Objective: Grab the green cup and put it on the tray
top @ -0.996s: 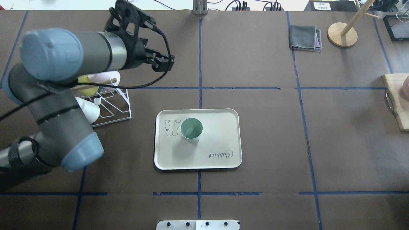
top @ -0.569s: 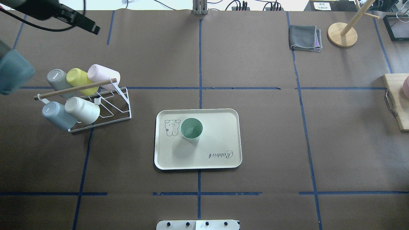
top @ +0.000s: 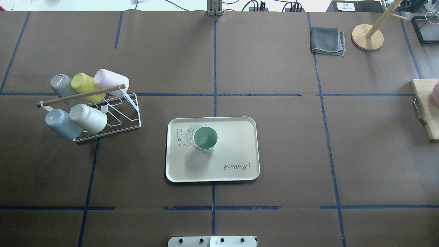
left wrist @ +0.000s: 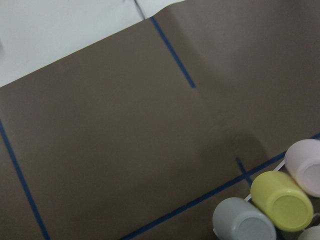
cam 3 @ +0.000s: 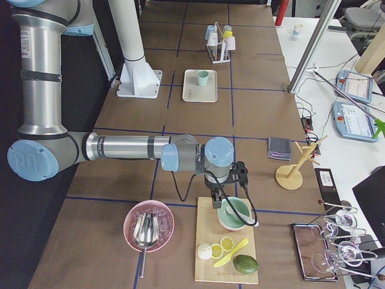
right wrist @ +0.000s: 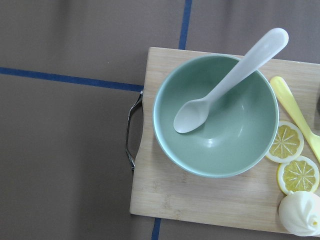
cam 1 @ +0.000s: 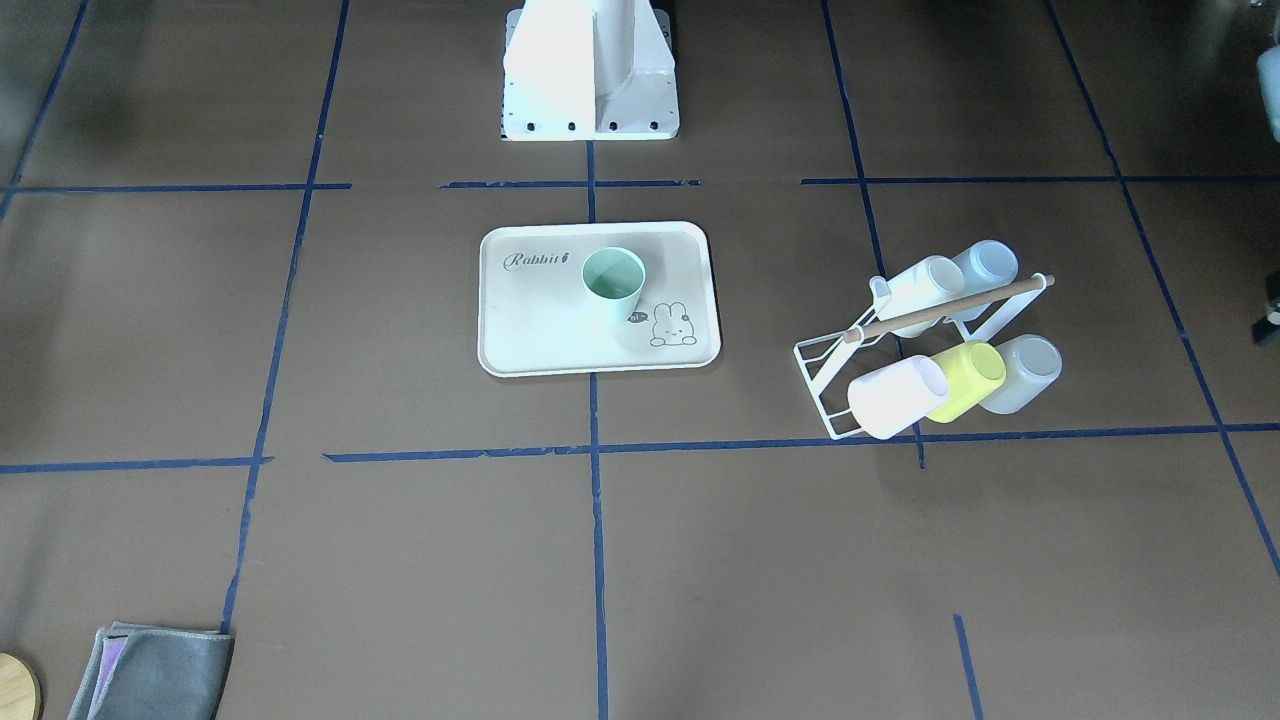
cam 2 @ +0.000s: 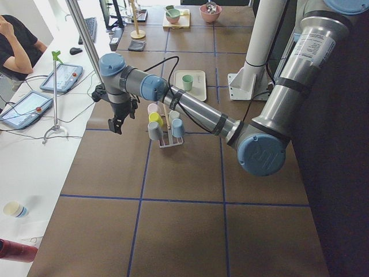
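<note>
Left claw [cam 2: 115, 124] hung over bare brown table covering, its jaws wide open and empty. Just beside it, toward the robot, sat the wire rack [cam 2: 168, 141] of cups; its wrist camera caught the yellow-green cup [left wrist: 281, 200] at the lower right. Beyond the rack from that claw, well apart, the green cup [top: 205, 139] stood upright on the tray [top: 233, 147], next to the rabbit drawing [top: 184, 136]. My right claw [cam 3: 216, 201], its opening unreadable, hung directly above a green bowl [right wrist: 215, 135] with a white spoon [right wrist: 227, 75] on a wooden board [right wrist: 165, 192], far from the tray.
</note>
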